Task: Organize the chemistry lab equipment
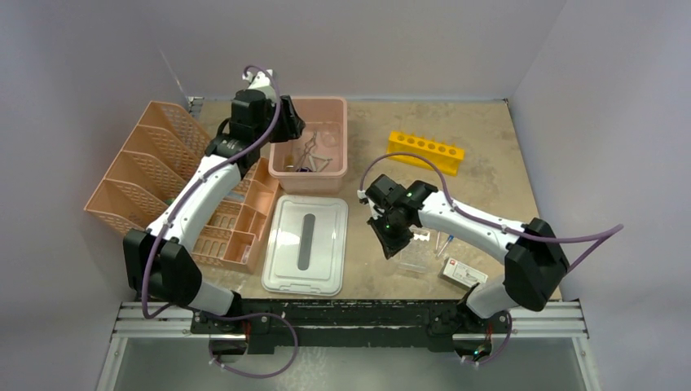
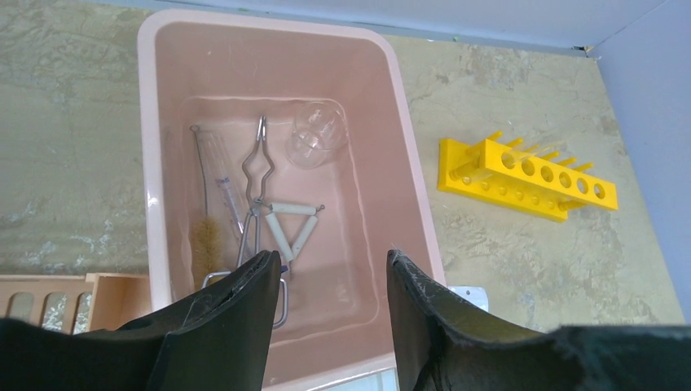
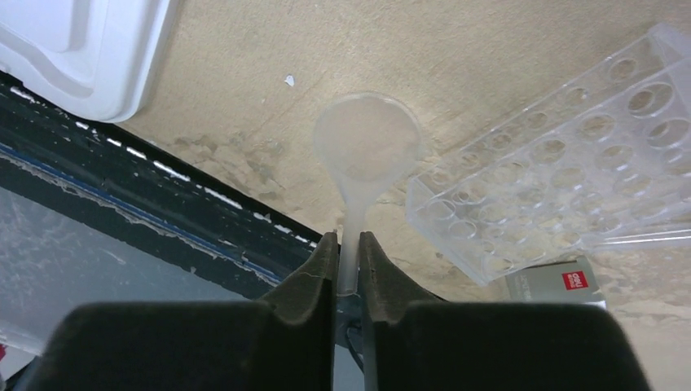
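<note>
The right gripper is clenched on the thin stem of a clear spoon-shaped piece, near the middle of the bench's near part; the piece's long axis runs straight out from the fingertips, round head foremost, and whether the head is clear of the bench I cannot tell. Just beside it lie a clear holed rack and a small red-labelled box. The coming move probably turns on this: the pink tub stands at the middle of the far edge, away and to the left of the right gripper, with the white lid lying flat in front of the tub at the near edge; the carry would pass just to the right of that lid. The left gripper is far nearer the tub, hanging above its far half, jaws apart and holding nothing. The tub holds wire tongs, a bristle brush, a wire triangle, a thin glass tube and a round clear dish. The yellow tube rack sits toward the far-right corner, a clear glass tube in one of its holes; the peach organizer lines the left edge, its contents too small to tell.
</note>
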`<state>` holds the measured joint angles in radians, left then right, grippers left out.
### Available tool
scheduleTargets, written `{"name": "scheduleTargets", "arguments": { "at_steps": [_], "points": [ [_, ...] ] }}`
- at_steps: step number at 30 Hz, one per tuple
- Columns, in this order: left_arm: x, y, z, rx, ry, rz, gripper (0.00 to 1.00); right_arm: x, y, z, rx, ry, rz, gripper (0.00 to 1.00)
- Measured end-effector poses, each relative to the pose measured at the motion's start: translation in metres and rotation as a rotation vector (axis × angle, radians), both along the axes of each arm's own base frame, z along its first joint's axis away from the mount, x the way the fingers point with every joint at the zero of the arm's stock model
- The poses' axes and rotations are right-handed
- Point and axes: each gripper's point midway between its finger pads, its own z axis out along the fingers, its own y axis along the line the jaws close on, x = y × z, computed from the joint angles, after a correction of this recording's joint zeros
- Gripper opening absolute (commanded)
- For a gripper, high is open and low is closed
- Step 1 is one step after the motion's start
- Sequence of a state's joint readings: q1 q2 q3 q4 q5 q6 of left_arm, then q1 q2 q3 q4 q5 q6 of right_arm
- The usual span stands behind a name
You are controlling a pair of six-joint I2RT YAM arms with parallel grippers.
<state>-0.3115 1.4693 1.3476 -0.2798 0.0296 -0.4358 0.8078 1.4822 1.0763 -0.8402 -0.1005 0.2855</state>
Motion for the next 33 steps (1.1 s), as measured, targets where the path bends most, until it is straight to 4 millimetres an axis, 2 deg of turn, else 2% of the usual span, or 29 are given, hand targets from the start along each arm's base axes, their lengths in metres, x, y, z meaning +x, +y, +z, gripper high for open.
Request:
{"name": "scheduleTargets", "arguments": {
  "at_steps": [2, 8, 12, 17, 22, 27, 30, 33],
  "points": [
    [-0.001, 0.000, 0.002, -0.001, -0.004, 0.000, 0.50, 0.000, -0.001, 0.002, -0.003, -0.008, 0.000, 0.00],
    [-0.002, 0.000, 0.001, -0.004, -0.001, 0.001, 0.51, 0.006, -0.002, 0.012, 0.004, -0.051, -0.007, 0.00],
    [-0.003, -0.003, 0.001, -0.026, 0.004, -0.006, 0.59, 0.038, 0.007, 0.036, 0.069, -0.142, -0.044, 0.00],
    [-0.006, -0.010, -0.002, -0.085, -0.003, -0.026, 0.69, 0.106, 0.016, 0.089, 0.272, -0.314, -0.137, 0.00],
    [-0.012, -0.021, 0.005, -0.173, -0.025, -0.054, 0.72, 0.163, 0.017, 0.154, 0.471, -0.495, -0.190, 0.00],
    [-0.012, -0.033, 0.022, -0.278, -0.067, -0.089, 0.71, 0.192, 0.032, 0.204, 0.657, -0.614, -0.188, 0.00],
    [-0.014, -0.042, 0.023, -0.364, -0.054, -0.104, 0.68, 0.204, 0.045, 0.226, 0.752, -0.644, -0.180, 0.00],
    [-0.018, -0.051, 0.022, -0.456, -0.031, -0.126, 0.68, 0.216, 0.057, 0.238, 0.815, -0.648, -0.165, 0.00]
  ]
}}
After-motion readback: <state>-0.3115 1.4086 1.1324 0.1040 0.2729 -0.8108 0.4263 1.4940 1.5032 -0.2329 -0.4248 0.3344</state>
